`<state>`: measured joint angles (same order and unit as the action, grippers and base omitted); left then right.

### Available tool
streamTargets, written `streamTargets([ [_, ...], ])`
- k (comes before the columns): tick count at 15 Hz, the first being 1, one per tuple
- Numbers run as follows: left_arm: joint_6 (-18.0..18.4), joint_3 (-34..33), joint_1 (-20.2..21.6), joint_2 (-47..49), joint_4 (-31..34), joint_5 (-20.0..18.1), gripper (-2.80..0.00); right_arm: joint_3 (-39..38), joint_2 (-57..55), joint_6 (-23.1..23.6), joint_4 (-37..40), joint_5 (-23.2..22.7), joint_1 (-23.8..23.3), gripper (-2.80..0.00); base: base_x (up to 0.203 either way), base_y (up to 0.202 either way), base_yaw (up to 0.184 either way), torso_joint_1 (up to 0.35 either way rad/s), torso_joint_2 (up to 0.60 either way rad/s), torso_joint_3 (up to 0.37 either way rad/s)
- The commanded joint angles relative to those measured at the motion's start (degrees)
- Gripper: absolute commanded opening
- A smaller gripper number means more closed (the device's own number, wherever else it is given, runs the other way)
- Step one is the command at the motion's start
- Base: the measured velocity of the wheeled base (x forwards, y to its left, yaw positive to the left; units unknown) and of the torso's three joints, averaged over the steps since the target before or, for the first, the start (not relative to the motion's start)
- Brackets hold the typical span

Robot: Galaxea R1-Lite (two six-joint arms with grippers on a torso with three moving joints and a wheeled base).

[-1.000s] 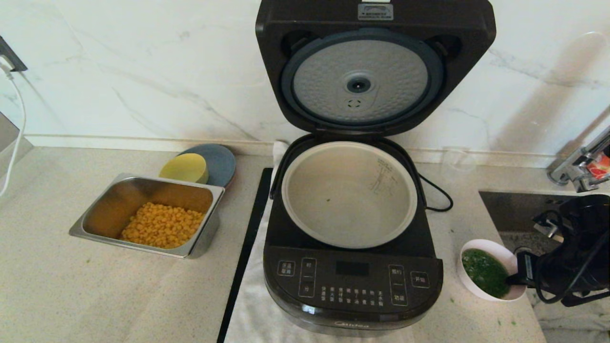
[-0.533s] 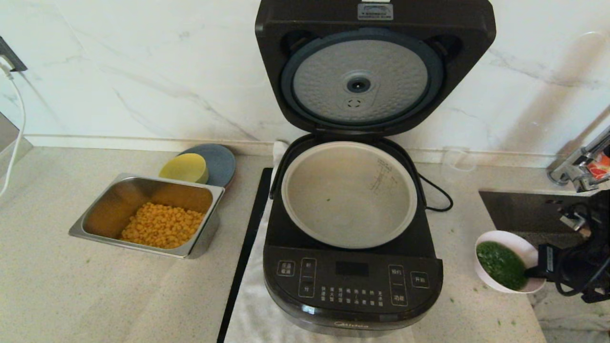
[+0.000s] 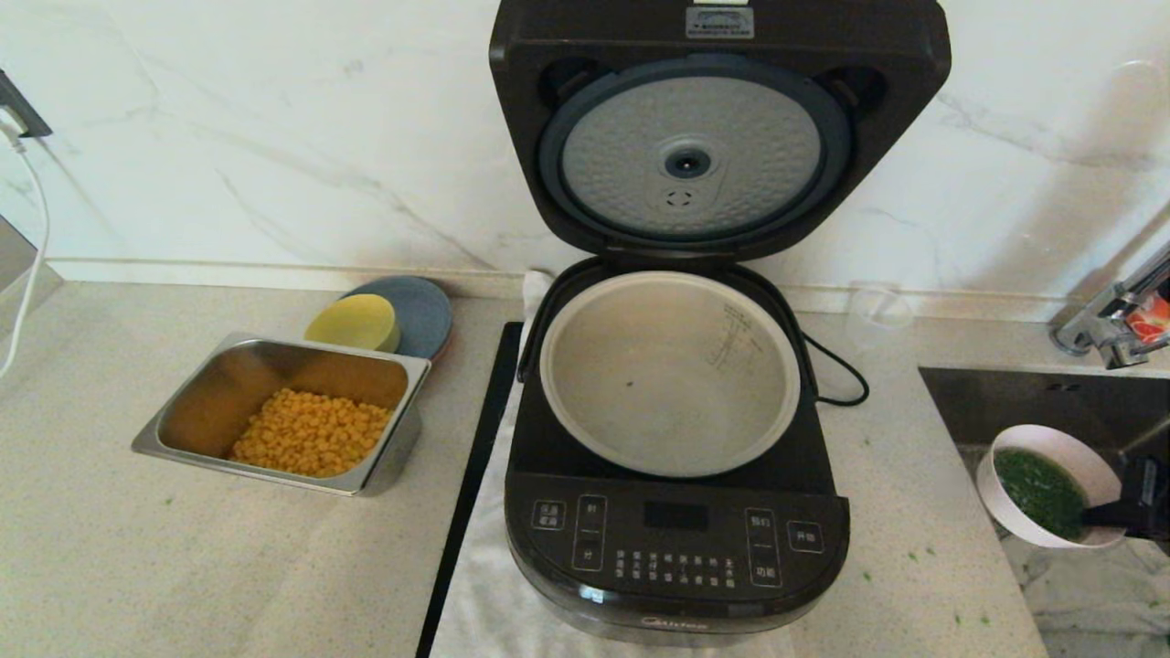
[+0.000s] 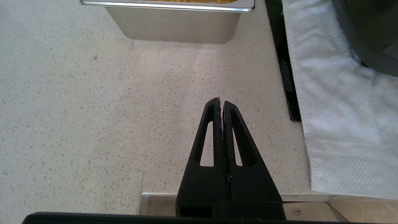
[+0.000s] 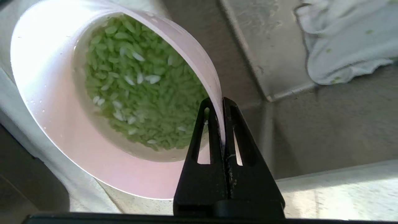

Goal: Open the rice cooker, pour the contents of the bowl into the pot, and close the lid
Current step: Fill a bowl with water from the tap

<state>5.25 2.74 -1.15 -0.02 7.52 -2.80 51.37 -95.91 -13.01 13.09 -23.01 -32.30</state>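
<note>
The black rice cooker (image 3: 676, 539) stands in the middle of the counter with its lid (image 3: 692, 155) swung up against the wall. Its grey-beige pot (image 3: 667, 370) holds almost nothing. At the far right my right gripper (image 3: 1111, 514) (image 5: 220, 102) is shut on the rim of the bowl (image 3: 1051, 484) (image 5: 56, 102), lifted and tilted over the sink edge. Green bits in liquid (image 3: 1037, 489) (image 5: 146, 93) lie inside it. My left gripper (image 4: 221, 102) is shut on nothing, low over bare counter near the steel tray.
A steel tray (image 3: 183, 411) (image 4: 174, 21) with yellow corn sits left of the cooker, a yellow dish (image 3: 355, 322) on a grey plate (image 3: 425, 311) behind it. A sink (image 3: 1033, 397) and tap (image 3: 1111, 315) are at the right. A white towel (image 4: 339, 118) lies under the cooker.
My right gripper has carried the bowl to the right and upward, away from the cooker and over the sink edge. The left arm has not moved.
</note>
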Motion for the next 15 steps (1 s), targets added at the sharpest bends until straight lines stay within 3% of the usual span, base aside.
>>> streamTargets([
  [1, 0.0, 0.0, 0.0, -0.1, 0.0, 0.0, -2.80, 0.6, -2.0, 0.4, 0.2, -0.6, -2.1, -2.80, 0.000, 0.000, 0.000, 0.000, 0.00, 0.000],
  [15, 0.0, 0.0, 0.0, -0.1, 0.1, 0.0, -2.80, 10.1, -15.6, 0.9, 0.5, -2.5, -15.8, -2.80, 0.000, 0.000, 0.000, 0.000, 0.00, 0.000],
])
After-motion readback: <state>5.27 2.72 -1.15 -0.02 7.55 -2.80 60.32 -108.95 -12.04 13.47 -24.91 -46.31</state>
